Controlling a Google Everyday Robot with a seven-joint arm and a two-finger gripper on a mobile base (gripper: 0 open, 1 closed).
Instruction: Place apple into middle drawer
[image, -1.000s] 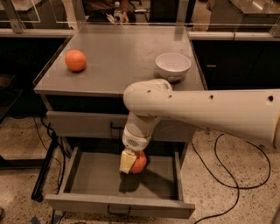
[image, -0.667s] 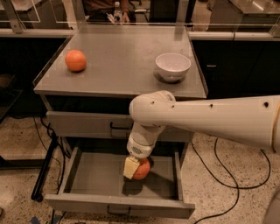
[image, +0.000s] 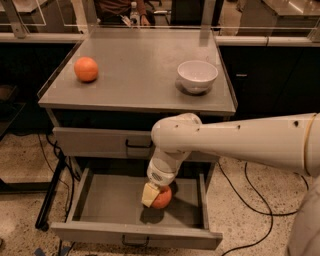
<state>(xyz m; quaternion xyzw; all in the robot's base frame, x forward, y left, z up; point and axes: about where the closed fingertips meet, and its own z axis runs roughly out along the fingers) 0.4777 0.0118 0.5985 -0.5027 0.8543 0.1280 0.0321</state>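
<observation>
The middle drawer (image: 95, 212) is pulled open below the cabinet top, a wide shallow grey tray with a small black handle on its front. My gripper (image: 154, 196) reaches down into it from the right on a white arm. It is shut on the apple (image: 163, 198), reddish-orange, held low over the drawer floor near its middle. One yellowish finger (image: 149, 195) covers the apple's left side. I cannot tell whether the apple touches the floor.
A plain orange fruit (image: 86, 69) sits at the left of the cabinet top (image: 140, 75). A white bowl (image: 197, 76) sits at the front right. The upper drawer front (image: 100, 142) is closed. Black cables (image: 50, 160) trail on the speckled floor at both sides.
My arm has lowered and moved forward, carrying the apple deeper down into the open drawer.
</observation>
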